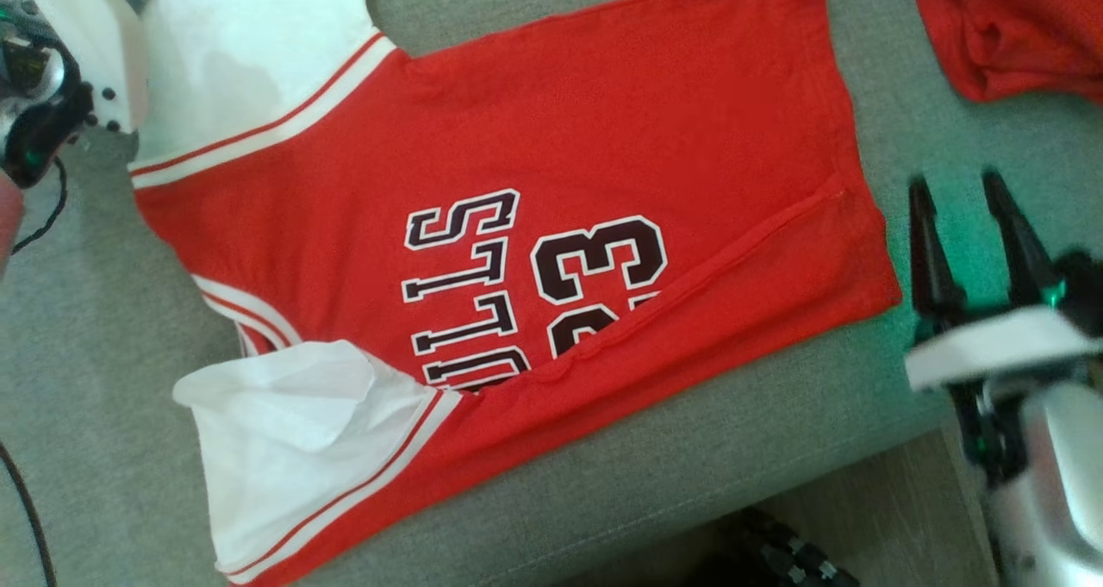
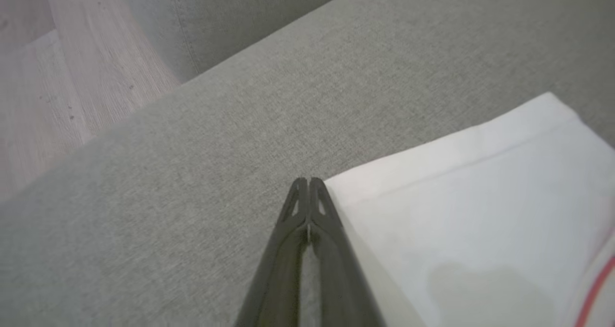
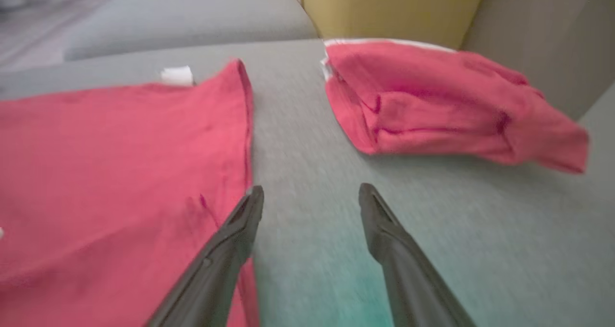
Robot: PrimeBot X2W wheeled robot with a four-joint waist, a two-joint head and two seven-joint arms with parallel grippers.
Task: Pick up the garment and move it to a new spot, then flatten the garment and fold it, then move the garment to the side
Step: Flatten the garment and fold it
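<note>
L gripper (image 2: 307,182) clenched at white sleeve (image 2: 480,197) corner, can't tell if cloth's caught | R gripper (image 1: 955,182) released, beside hem | garment (image 1: 534,182) spread on sofa (image 1: 775,449) | risk: you lift w/ empty pinch, or a one-corner pull drags & rumples the body

The red knit jersey with white sleeves (image 1: 534,156) lay spread nearly flat on the grey woven cushion (image 1: 103,337), its dark, white-edged "BULLS" and "23" print facing up. One long side edge was folded over in a diagonal strip, covering part of the print. The nearer white sleeve (image 1: 284,449) was creased and doubled over.
</note>
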